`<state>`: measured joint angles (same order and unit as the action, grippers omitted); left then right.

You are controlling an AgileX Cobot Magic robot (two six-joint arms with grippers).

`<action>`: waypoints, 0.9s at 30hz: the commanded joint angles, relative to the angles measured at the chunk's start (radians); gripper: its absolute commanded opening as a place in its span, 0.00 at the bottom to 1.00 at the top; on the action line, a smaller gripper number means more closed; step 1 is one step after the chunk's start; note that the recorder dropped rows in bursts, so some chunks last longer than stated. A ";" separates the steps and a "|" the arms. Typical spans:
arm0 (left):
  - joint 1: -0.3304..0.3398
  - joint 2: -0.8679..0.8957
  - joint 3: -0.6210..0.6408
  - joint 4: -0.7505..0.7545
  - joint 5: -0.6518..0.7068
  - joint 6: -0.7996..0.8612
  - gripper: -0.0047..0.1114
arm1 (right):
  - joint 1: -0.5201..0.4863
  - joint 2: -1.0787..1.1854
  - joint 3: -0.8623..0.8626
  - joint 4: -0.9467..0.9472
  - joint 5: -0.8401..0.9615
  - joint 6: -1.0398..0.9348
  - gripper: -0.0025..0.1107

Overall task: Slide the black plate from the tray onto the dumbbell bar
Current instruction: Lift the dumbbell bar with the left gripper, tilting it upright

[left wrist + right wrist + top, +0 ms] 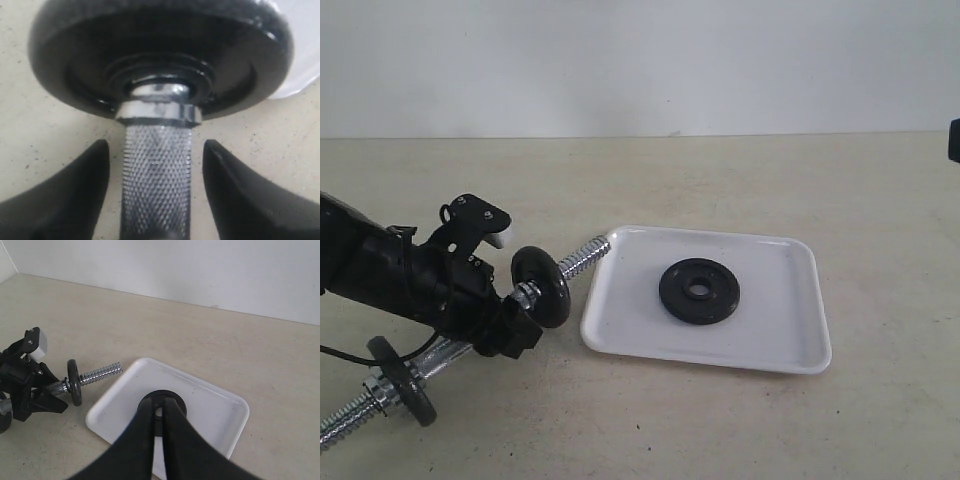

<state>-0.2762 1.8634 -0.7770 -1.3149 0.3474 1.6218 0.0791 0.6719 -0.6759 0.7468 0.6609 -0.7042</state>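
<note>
Pickup is pending: plate lying mid-tray; right gripper aiming at it from well off the tray, fingers together, needing to approach and open; left gripper straddling the bar beside the tray, jaws apart.

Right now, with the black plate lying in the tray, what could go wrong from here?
1. The left hand's fingers stand clear of the dumbbell bar on both sides. Unclamped, it could roll and carry its threaded end off line.
2. The right hand is shut, and the black plate lies flat on the glossy tray. A pinch may skid it.
3. Only a short threaded stretch shows beyond the mounted disc, close to the tray's rim.
</note>
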 commanded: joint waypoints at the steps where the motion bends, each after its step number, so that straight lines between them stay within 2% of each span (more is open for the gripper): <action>1: -0.002 0.019 -0.001 0.003 -0.010 -0.014 0.48 | 0.001 0.002 0.004 -0.001 0.001 -0.004 0.06; 8: -0.002 0.019 -0.001 0.003 -0.016 -0.014 0.45 | 0.001 0.002 0.004 -0.001 0.001 -0.004 0.06; 16: -0.002 0.019 -0.001 0.018 -0.016 -0.014 0.29 | 0.001 0.002 0.004 -0.001 0.001 -0.004 0.06; 22: -0.002 0.019 -0.001 0.058 -0.007 -0.014 0.22 | 0.001 0.002 0.004 -0.001 0.001 -0.004 0.06; 25: -0.002 0.019 -0.001 0.085 0.000 -0.014 0.08 | 0.001 0.002 0.004 -0.013 0.001 -0.004 0.06; 27: -0.002 0.019 -0.001 0.099 0.008 -0.014 0.08 | 0.001 0.002 0.004 -0.025 0.001 -0.004 0.06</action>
<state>-0.2762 1.8687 -0.7855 -1.2463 0.3289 1.6194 0.0791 0.6719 -0.6759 0.7389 0.6609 -0.7042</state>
